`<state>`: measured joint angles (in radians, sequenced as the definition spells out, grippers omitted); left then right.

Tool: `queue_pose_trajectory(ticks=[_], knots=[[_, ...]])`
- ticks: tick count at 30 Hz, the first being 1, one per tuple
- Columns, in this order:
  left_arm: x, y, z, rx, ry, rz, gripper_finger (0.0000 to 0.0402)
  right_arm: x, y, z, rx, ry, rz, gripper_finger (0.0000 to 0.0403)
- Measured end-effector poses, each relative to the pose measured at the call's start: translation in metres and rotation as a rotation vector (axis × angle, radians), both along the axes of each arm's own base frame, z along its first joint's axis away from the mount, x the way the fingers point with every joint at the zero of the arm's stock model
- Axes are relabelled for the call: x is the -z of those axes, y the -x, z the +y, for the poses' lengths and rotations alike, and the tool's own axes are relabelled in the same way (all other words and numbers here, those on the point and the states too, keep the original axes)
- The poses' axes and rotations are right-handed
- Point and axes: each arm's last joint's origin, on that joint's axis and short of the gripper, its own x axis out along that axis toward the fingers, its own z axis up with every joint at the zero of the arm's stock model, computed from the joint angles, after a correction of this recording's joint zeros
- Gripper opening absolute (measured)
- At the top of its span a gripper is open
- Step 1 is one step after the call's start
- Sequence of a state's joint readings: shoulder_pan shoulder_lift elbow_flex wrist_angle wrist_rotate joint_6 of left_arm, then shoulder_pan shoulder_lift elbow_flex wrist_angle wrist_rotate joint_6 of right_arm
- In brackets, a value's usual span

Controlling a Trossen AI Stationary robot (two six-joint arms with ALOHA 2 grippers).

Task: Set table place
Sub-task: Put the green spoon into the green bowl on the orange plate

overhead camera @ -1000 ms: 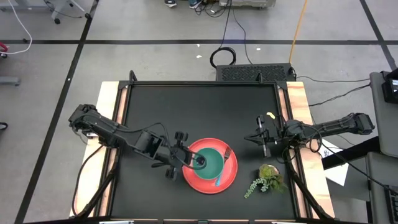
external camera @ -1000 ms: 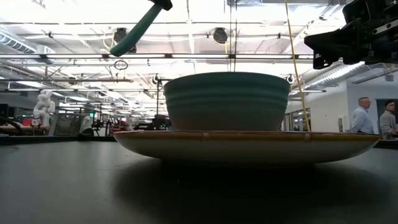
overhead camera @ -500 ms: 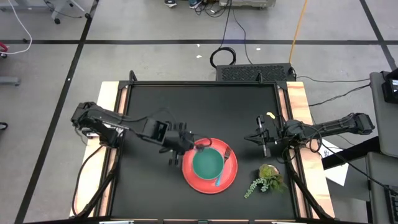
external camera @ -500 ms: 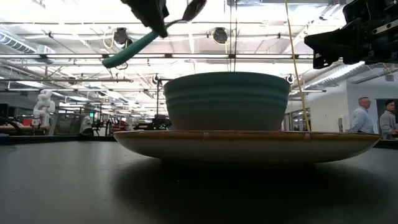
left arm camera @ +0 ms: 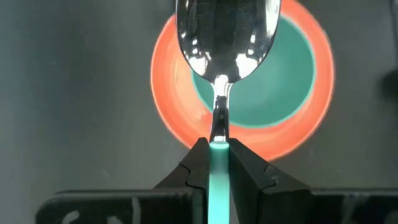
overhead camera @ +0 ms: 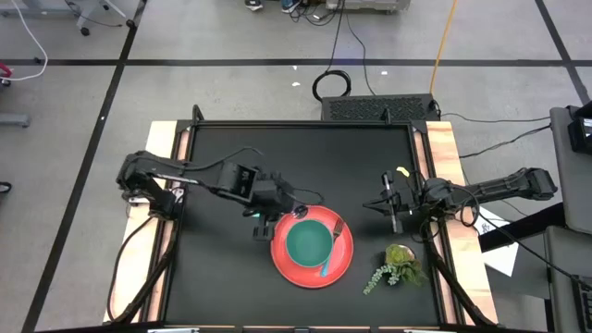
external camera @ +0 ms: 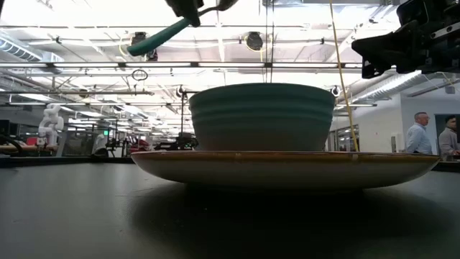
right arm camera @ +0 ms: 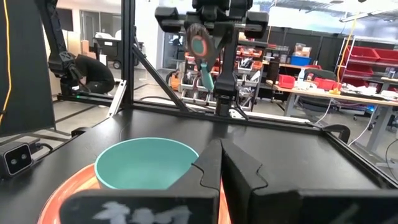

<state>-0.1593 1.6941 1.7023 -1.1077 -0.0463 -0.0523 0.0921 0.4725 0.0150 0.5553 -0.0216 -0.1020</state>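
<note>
One spoon [left arm camera: 221, 37] lifted farther back, left tool [left arm camera: 217, 163] gripping

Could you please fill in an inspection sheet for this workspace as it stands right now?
Surface: black table with pale wooden side strips.
Job's things: green bowl on red plate; fork lying on the plate beside the bowl; spoon lifted above the plate.
Clutter: plant sprig right of the plate.
Grippers: left gripper shut on the spoon's teal handle, above the plate's left edge; right gripper shut, empty, waiting near the right edge.
Cables: coiled black cable on the floor behind the table.
Surroundings: two people standing far off.
</note>
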Motion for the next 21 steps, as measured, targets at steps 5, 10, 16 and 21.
queue_pose_trajectory(ticks=[5,10,16,21], knots=[[0.003,-0.027,-0.003,0.041,-0.038,0.092,0.0038,0.0,0.0,0.0,0.0,-0.001,-0.003,0.0],[0.007,-0.048,-0.003,0.08,-0.059,0.16,0.0038,0.0,0.0,0.0,0.0,-0.003,0.0,0.0],[0.014,-0.062,-0.002,0.101,-0.063,0.201,0.0037,0.0,0.0,0.0,0.0,-0.003,0.0,0.0],[0.016,-0.062,-0.003,0.103,-0.069,0.209,0.0037,0.0,0.0,0.0,0.0,-0.003,0.0,0.0]])
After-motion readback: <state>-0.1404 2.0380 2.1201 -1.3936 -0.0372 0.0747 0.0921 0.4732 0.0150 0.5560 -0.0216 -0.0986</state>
